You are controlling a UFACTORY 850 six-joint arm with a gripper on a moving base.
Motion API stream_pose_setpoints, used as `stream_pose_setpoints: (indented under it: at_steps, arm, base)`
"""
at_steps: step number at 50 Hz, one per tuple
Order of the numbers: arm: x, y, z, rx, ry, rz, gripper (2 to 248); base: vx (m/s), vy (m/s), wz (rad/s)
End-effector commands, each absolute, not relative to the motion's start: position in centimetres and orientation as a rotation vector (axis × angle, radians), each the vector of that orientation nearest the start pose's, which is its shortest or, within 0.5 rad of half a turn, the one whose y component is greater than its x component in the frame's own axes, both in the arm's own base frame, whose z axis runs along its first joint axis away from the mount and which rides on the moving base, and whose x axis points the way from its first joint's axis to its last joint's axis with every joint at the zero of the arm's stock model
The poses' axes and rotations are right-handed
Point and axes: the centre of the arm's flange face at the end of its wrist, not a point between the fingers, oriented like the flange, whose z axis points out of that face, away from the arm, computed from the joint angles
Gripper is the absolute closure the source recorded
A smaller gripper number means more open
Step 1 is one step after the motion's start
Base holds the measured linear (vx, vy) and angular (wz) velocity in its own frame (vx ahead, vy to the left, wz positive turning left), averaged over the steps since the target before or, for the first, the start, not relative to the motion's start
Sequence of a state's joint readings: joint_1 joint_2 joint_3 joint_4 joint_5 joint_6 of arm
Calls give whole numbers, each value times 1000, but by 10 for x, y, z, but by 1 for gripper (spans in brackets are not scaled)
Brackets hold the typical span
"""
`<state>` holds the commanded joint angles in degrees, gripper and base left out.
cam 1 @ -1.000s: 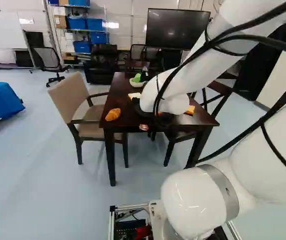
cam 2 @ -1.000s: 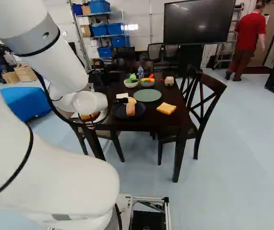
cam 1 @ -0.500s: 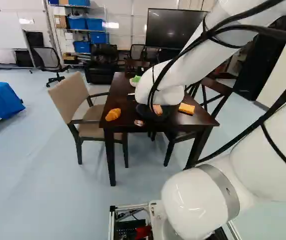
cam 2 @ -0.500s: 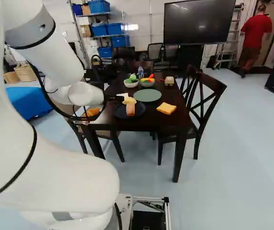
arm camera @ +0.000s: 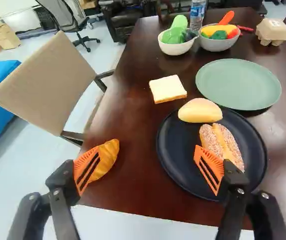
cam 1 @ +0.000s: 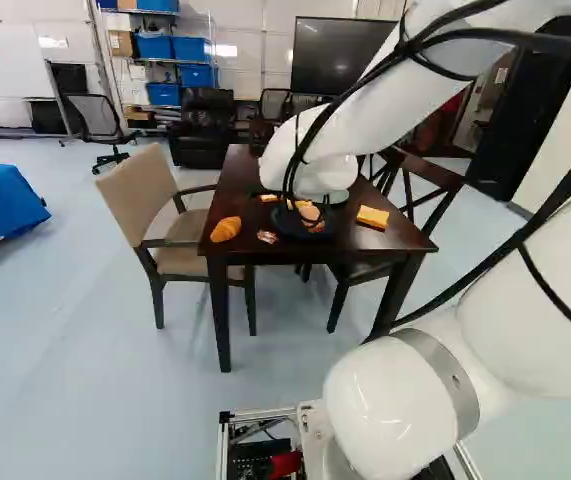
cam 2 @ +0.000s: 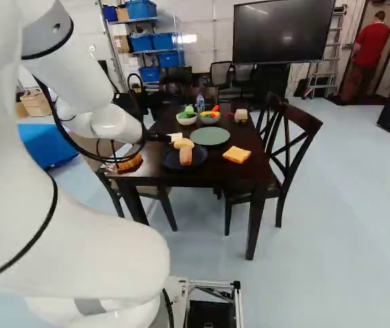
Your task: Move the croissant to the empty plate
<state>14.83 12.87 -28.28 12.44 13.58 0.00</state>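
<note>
Claw: we have it spread, pinching nothing | croissant: on the tabletop, ahead of one finger, unlifted | green plate: farther ahead, empty; whole transfer remains for us

In the left base view, the white robot arm has swung left and higher relative to the black plate, covering less of it

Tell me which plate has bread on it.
The black plate, nearer the gripper: it bears a pale bun and a split roll; the green plate bears none.
</note>
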Motion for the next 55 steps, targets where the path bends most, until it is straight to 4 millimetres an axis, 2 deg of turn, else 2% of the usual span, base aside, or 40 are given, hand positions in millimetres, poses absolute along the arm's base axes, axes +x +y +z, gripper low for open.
stream_pose_setpoints:
  at_steps: [55]
  arm:
    - [393, 146, 515, -2666, 23, -995, 3]
  base:
    - [0, 0, 0]
